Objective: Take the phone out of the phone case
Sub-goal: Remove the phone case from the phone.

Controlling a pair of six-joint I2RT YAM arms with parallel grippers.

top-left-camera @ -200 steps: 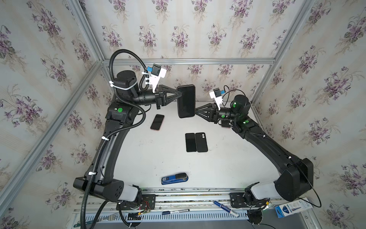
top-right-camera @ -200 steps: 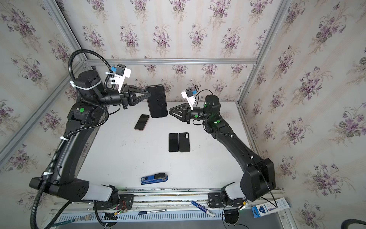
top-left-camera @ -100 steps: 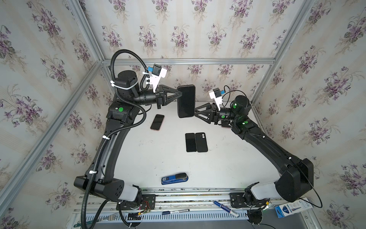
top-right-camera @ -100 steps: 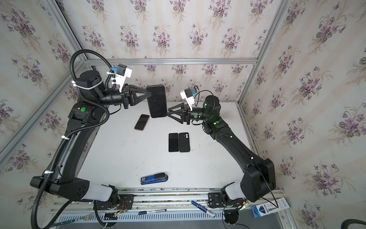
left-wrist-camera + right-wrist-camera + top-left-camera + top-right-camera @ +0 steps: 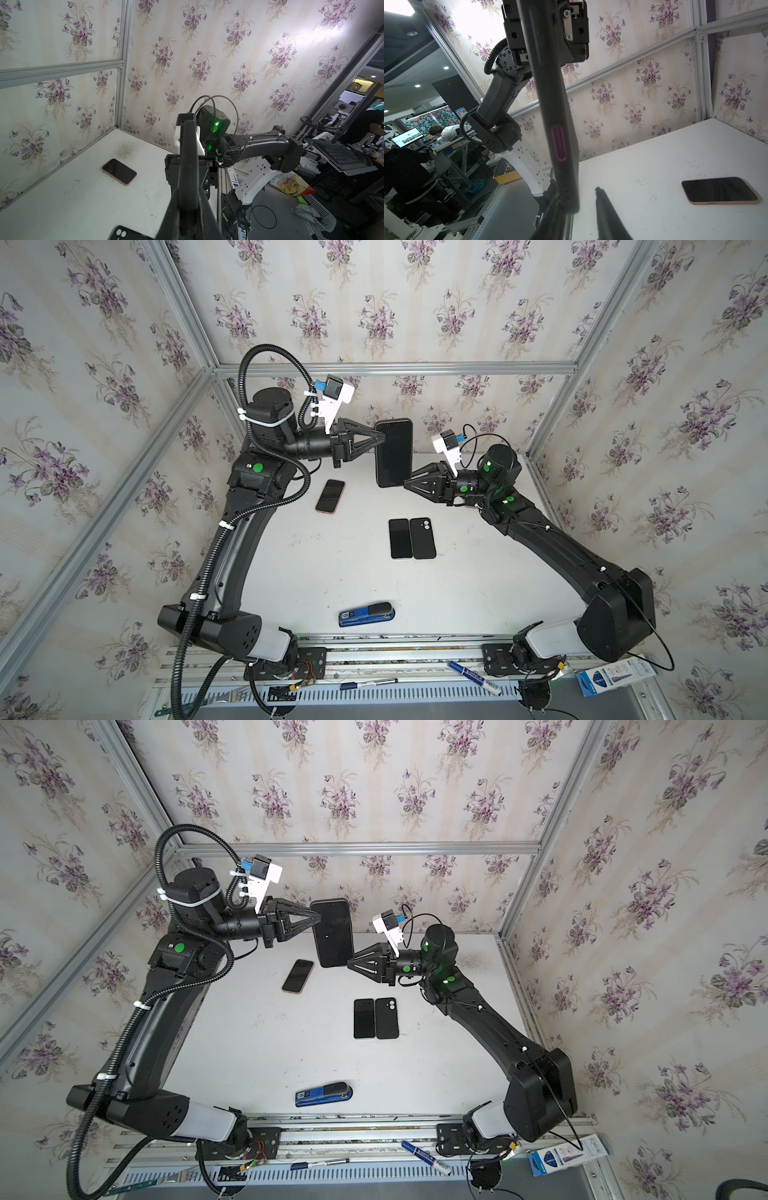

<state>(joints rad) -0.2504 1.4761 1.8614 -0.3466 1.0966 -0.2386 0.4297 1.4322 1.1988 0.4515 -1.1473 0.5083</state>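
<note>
Left hand [image 5: 380,435] clamped on far left edge of phone [image 5: 394,456], held aloft over far worktop [image 5: 332,572]. Right hand [image 5: 407,484] straddles phone's near right corner, jaws part-open, one finger [image 5: 604,212] clear of case [image 5: 566,116].

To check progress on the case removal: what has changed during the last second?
The right gripper edged slightly toward the cased phone, to its near corner, jaws apart, no grip yet. The left gripper stayed shut on its edge; everything on the table lay still.
</note>
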